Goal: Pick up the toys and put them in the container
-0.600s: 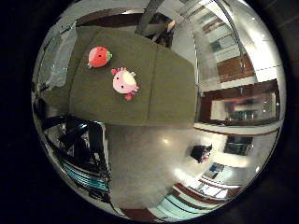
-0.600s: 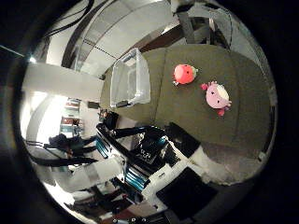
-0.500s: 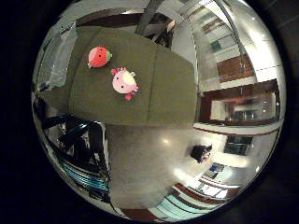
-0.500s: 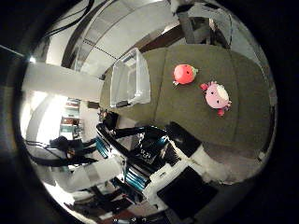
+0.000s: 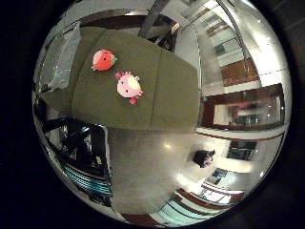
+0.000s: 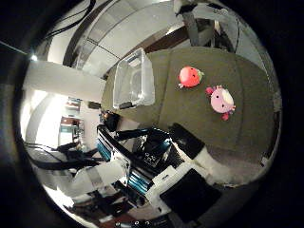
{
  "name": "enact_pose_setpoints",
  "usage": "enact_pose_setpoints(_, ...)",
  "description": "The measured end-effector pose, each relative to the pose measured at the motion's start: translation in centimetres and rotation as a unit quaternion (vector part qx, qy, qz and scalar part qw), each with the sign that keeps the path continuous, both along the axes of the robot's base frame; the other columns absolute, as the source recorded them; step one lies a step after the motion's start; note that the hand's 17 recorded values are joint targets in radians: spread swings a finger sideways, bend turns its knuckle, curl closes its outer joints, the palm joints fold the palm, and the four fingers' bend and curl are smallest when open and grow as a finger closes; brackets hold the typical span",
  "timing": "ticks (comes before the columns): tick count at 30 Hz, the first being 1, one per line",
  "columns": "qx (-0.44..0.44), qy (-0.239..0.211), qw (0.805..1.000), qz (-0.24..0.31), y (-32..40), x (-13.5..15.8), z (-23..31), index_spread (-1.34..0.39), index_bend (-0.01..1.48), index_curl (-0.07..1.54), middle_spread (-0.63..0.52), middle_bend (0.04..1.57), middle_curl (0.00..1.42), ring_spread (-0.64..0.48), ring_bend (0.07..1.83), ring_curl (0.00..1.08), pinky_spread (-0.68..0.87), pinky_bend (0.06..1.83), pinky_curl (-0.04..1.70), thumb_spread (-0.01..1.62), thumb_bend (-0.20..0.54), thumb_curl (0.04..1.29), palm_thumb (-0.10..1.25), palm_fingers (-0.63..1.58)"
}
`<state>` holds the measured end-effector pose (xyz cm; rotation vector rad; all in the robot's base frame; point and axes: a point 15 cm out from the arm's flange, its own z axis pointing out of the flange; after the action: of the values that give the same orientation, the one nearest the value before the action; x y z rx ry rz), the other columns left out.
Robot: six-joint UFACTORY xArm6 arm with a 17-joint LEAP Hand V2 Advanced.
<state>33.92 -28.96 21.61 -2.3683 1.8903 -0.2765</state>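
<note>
So both toys sit out on the olive-green counter (image 6: 199,118): a red strawberry plush (image 6: 190,76) and a pink plush critter (image 6: 221,101) just beside it, not touching. The clear plastic container (image 6: 134,80) sits near the counter's edge, a bit away from the strawberry. Can't tell what the fingers are doing; the hand is well away from everything.

A wide olive-green cloth-covered table (image 5: 157,90) stands on a glossy grey polished floor (image 5: 147,167) that mirrors bright ceiling lights. Beyond it runs a white wall with reddish-brown wooden panelling (image 5: 240,71). A thick white column (image 6: 61,80) rises near the table, beneath a pale curved ceiling (image 6: 128,28).
</note>
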Motion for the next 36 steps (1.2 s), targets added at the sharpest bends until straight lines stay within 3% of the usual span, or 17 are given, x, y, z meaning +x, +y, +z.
enact_pose_setpoints(7, 0.012, 0.006, 1.0, 0.008, 2.3, 0.4, 0.5, -0.41, 0.19, 0.37, 0.01, 0.18, 0.28, 0.17, 0.19, 0.19, 0.32, 0.33, 0.18, 1.09, -0.022, 0.33, 0.68, 0.14)
enact_pose_setpoints(16, 0.038, 0.046, 0.996, 0.068, 8.0, 4.3, -3.7, -0.39, 0.15, 0.29, 0.03, 0.19, 0.29, 0.17, 0.24, 0.24, 0.32, 0.44, 0.21, 1.08, -0.026, 0.31, 0.58, 0.04)
enact_pose_setpoints(36, 0.015, 0.075, 0.994, 0.084, 3.1, 14.8, -13.4, -0.4, 0.17, 0.29, 0.03, 0.19, 0.31, 0.18, 0.26, 0.26, 0.32, 0.47, 0.19, 1.06, -0.024, 0.3, 0.52, 0.01)
